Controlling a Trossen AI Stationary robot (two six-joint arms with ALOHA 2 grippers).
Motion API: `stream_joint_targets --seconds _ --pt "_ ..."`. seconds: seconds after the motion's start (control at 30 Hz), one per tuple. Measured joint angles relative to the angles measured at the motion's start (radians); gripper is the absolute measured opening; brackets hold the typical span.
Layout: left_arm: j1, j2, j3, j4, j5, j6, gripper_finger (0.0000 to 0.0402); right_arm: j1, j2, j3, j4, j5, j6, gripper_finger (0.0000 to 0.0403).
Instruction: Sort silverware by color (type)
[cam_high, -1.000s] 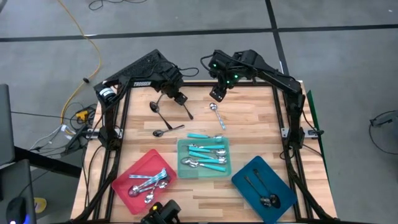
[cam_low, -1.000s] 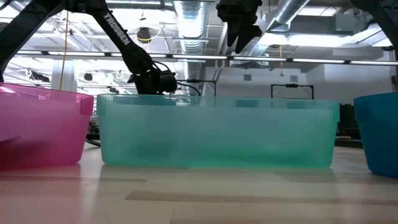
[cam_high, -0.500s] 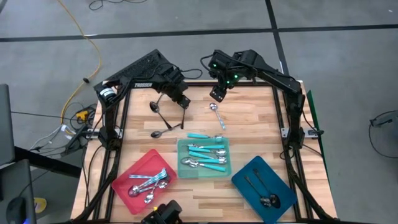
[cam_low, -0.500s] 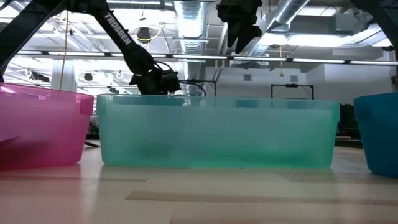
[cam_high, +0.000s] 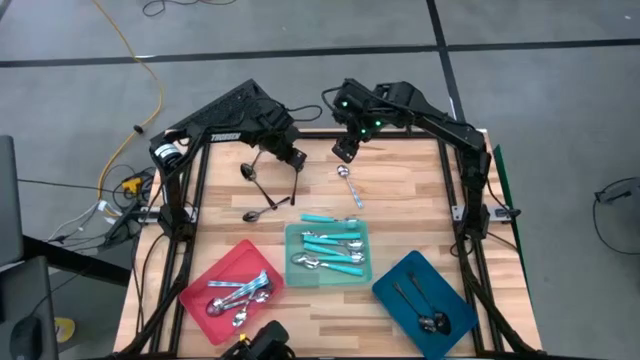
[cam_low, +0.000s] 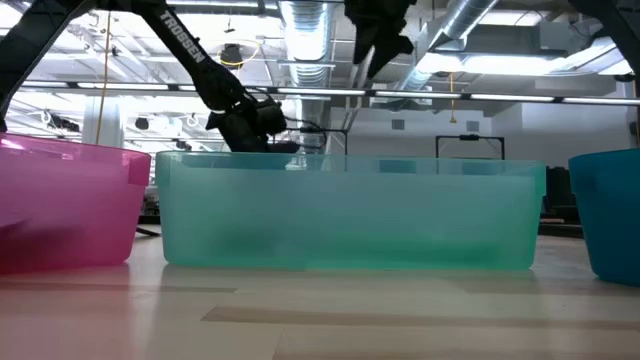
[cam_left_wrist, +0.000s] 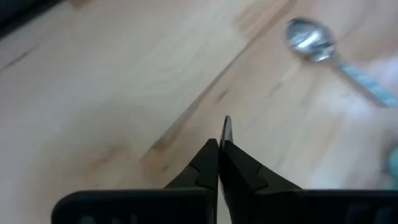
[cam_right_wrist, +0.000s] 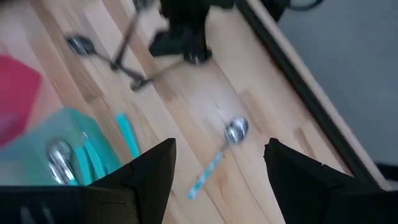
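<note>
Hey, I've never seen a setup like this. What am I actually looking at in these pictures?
Two dark robot arms work at a wooden table. One picture looks straight down from above, one looks level across the tabletop, and two come from cameras on the arms' wrists. On the table sit a red tray, a teal tray and a blue tray with sorted spoons, plus loose dark spoons. The left gripper is shut on a held dark spoon. The right gripper hovers open near a turquoise-handled spoon.

You've got open bench (cam_high: 420, 190) on the right half behind the trays. The left tool (cam_high: 294, 160) and right tool (cam_high: 344, 152) hang close together at the back (tight gap), with loose dark spoons (cam_high: 258, 180) and a turquoise-handled spoon (cam_high: 348, 186) cluttering below them.
</note>
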Motion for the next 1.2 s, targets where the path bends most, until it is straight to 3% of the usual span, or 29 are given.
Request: stream_joint_targets --seconds 0.2,0.47,0.67,0.9,1.2 --pt "0.003 -0.094 0.001 0.033 0.071 -0.030 0.0002 0.013 -0.117 0.000 0.147 0.002 -0.004 0.0265" --pt "0.017 -0.296 0.003 0.114 0.094 -0.077 0.0001 0.018 -0.266 0.001 0.180 0.097 0.024 0.0265" --pt "0.017 -0.450 0.005 0.244 0.110 -0.132 0.0000 0.084 -0.351 -0.056 0.258 0.197 -0.122 0.0265" --pt "0.015 -0.550 0.006 0.348 0.113 -0.189 0.0000 0.098 -0.536 -0.365 0.391 0.161 -0.132 0.0265" --pt "0.001 -0.562 0.006 0.506 0.116 -0.236 0.0000 0.072 -0.741 -0.905 0.892 0.145 0.076 0.0265"
